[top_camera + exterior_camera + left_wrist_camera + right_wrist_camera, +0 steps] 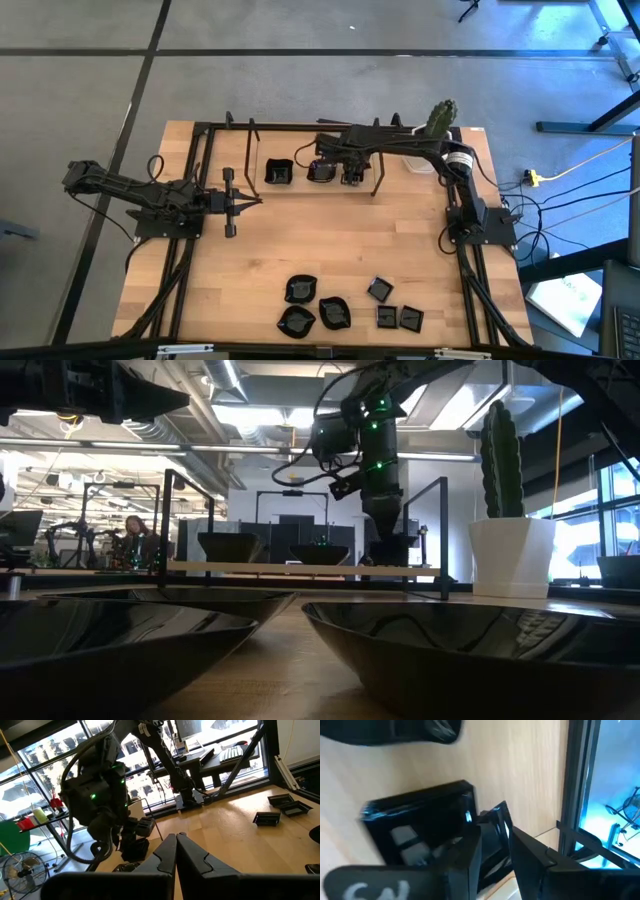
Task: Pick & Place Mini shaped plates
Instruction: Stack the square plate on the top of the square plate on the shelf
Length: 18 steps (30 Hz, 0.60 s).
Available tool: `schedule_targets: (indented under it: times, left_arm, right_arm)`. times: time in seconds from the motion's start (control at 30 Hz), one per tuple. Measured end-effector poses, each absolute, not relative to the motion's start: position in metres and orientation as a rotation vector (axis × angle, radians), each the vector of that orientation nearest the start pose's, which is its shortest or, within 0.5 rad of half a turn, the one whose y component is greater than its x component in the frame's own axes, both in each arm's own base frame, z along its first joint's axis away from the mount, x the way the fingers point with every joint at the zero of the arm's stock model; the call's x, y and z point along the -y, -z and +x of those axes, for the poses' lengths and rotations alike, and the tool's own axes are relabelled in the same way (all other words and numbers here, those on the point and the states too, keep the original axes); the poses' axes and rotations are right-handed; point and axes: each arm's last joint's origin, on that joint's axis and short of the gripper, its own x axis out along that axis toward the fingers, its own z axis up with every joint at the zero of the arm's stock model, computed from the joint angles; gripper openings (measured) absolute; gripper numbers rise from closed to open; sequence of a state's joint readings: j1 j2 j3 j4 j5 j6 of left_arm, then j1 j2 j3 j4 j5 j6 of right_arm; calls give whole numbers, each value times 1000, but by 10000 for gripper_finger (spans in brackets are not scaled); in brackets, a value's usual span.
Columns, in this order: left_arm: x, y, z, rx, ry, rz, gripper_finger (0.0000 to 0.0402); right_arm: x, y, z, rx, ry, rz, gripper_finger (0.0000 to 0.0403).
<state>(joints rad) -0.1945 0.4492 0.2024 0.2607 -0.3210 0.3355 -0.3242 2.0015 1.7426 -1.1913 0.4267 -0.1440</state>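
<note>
High view: two plates [278, 171] placed upper centre; right gripper [350, 176] part open over a third plate [351, 172]; left gripper [255, 202] shut, empty; seven plates [300, 289] waited at bench [330, 235] btm.

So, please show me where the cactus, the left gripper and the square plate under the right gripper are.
cactus [501, 458]: low view, middle of the green stem.
left gripper [255, 203]: high view, at its fingertips.
square plate [420, 827]: right wrist view, its glossy top face.
</note>
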Motion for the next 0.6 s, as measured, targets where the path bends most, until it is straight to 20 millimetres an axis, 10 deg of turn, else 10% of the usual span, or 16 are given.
schedule_targets:
  times: [0.6]
  left_arm:
    - [16, -218, 129, -8, -127, 332, 8]
  right_arm:
    - [99, -272, 386, -1431, 481, -253, 100]
